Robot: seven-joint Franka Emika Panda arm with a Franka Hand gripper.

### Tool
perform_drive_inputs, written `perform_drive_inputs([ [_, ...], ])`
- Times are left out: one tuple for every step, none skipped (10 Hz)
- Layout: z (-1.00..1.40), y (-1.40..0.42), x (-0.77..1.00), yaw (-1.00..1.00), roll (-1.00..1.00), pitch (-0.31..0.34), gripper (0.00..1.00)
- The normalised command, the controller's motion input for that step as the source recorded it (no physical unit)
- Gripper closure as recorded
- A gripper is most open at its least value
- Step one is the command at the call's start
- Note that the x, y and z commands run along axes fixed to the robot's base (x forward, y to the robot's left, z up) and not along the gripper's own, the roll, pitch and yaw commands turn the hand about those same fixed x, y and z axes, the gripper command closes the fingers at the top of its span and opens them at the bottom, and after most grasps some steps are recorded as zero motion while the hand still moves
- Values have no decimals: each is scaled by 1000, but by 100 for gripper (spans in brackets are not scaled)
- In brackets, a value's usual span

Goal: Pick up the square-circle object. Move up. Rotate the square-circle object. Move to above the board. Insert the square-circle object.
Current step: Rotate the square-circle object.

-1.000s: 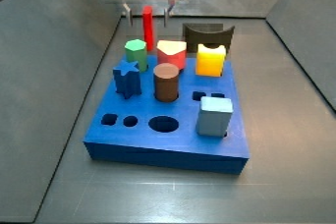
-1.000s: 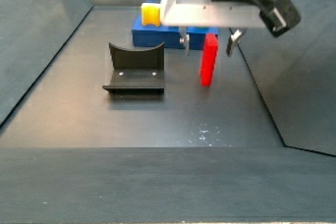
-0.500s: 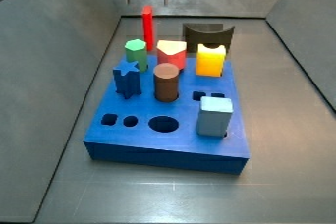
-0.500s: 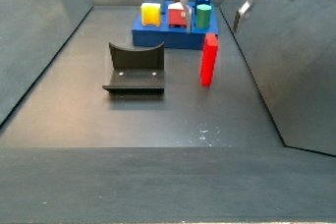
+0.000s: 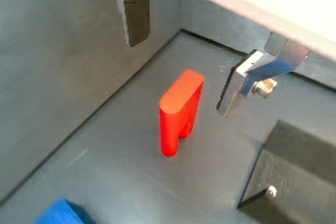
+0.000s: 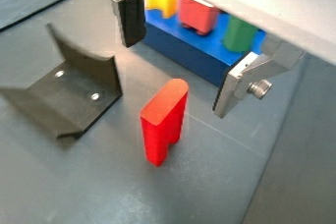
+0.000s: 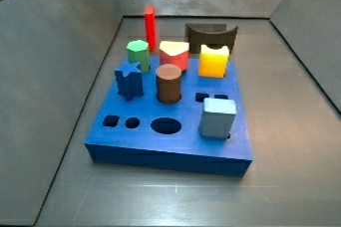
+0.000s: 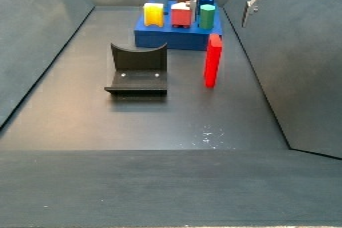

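The pincer (image 6: 182,61), fingers spread apart, is hovering directly above the upright bright red flat block (image 6: 163,122), beside the thick blue board (image 8: 177,35).

I see even, diffuse overhead light and soft shadows. The gripper (image 8: 218,0) sits at the frame edge above the red block (image 8: 211,60). Side views are coarse; fingers (image 5: 137,16) look slightly soft. Floor (image 8: 147,142) shows faint sheen.
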Motion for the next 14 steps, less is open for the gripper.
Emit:
perform_drive_inputs([
  [-35, 15, 23, -1000, 4, 5, 0],
  [-32, 15, 25, -1000, 4, 5, 0],
  [-30, 15, 25, -1000, 5, 5, 0],
  [-28, 15, 26, -1000, 5, 6, 0],
  [-27, 14, 26, -1000, 5, 6, 0],
  [-26, 14, 27, -1000, 6, 6, 0],
  [-26, 14, 27, -1000, 6, 6, 0],
  [-25, 14, 27, -1000, 7, 7, 0],
  [-25, 14, 27, -1000, 7, 8, 0],
  [-24, 14, 27, -1000, 8, 8, 0],
  [-24, 14, 27, -1000, 9, 9, 0],
  [-24, 14, 27, -1000, 10, 10, 0],
  [-24, 14, 27, -1000, 11, 12, 0],
  [-24, 14, 27, -1000, 13, 13, 0],
])
